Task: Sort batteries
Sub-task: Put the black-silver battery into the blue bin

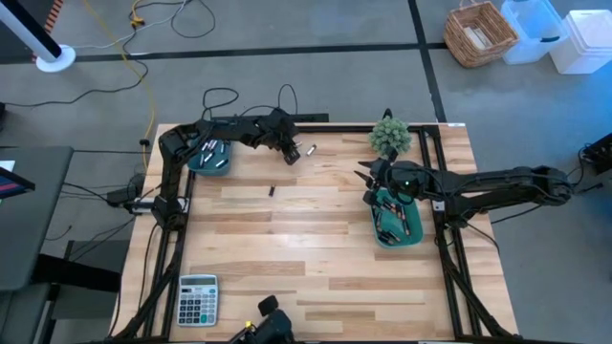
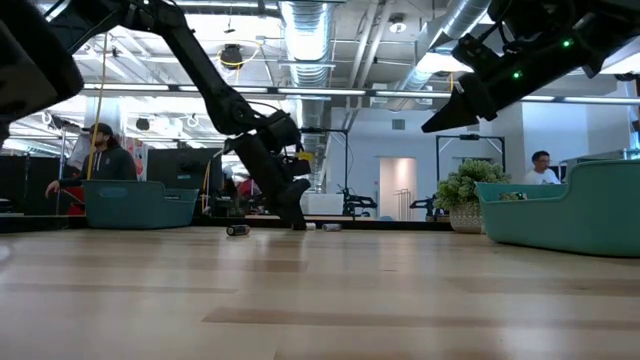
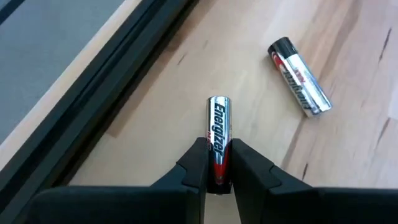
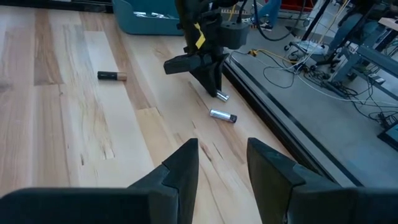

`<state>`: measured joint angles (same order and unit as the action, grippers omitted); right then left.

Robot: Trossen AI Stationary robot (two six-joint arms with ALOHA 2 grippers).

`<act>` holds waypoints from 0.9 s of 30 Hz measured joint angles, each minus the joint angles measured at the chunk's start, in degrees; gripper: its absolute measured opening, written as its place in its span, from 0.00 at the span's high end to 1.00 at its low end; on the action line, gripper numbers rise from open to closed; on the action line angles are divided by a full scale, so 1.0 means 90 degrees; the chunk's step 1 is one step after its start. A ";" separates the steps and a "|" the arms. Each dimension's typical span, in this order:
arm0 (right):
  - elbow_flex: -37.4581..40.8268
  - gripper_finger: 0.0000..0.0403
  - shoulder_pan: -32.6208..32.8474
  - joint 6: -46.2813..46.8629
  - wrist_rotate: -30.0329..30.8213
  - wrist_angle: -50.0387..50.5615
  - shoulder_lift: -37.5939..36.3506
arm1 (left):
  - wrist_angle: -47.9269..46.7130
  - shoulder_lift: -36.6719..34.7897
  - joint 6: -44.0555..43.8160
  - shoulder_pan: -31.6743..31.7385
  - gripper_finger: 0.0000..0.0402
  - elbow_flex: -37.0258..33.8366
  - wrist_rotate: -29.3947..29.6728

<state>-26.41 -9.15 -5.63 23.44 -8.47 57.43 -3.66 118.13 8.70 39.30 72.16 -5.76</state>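
Observation:
My left gripper (image 1: 290,153) is at the table's far edge, shut on a silver and red battery (image 3: 218,127). A second silver battery (image 3: 300,76) lies loose on the wood just beside it (image 1: 311,149). A small dark battery (image 1: 272,191) lies alone near the table's middle. A teal bin (image 1: 194,164) at the far left holds several batteries. My right gripper (image 4: 222,165) hangs open with nothing between its fingers, above the teal bin (image 1: 382,237) at the right, which also holds several. My left gripper pinches the battery's red near end (image 3: 217,167) between its two fingertips (image 3: 196,163). The fingers slant down from the table's left side and lie along the battery. Its silver far end (image 4: 222,96) sticks out past the fingertips, down at the table top.
A black frame rail (image 3: 124,68) runs along the far edge close to my left gripper. A small green plant (image 1: 390,137) stands at the far right. A grey calculator (image 1: 198,299) lies at the near left corner. People (image 2: 100,150) show in the room behind.

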 joint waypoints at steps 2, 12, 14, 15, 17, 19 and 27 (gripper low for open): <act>0.0001 0.63 0.0000 -0.0007 0.0000 -0.0033 0.0000 | -0.0021 -0.0029 0.0019 -0.0023 0.89 -0.0003 -0.0004; 0.0002 0.63 0.0000 -0.0032 0.0000 -0.0037 0.0000 | -0.0386 -0.0682 0.0142 -0.0090 0.89 -0.0017 -0.0087; 0.0002 0.63 0.0000 -0.0032 0.0000 -0.0039 0.0000 | -0.0456 -0.0868 0.0205 -0.0140 0.89 -0.0017 -0.0266; 0.0002 0.63 -0.0002 -0.0034 0.0000 -0.0039 0.0000 | -0.0449 -0.0969 0.0241 -0.0162 0.89 -0.0017 -0.0402; 0.0002 0.63 0.0000 -0.0034 0.0000 -0.0039 0.0000 | -0.0473 -0.1179 0.0340 -0.0181 0.89 -0.0015 -0.0827; 0.0002 0.63 0.0000 -0.0039 0.0001 -0.0039 0.0000 | -0.0518 -0.1375 0.0411 -0.0181 0.89 -0.0012 -0.1239; 0.0002 0.63 0.0000 -0.0048 0.0003 -0.0036 0.0000 | -0.0723 -0.2022 0.0675 -0.0201 0.89 -0.0010 -0.2628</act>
<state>-26.39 -9.15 -6.06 23.46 -8.79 57.43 -10.17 99.93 14.77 37.50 72.07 -29.41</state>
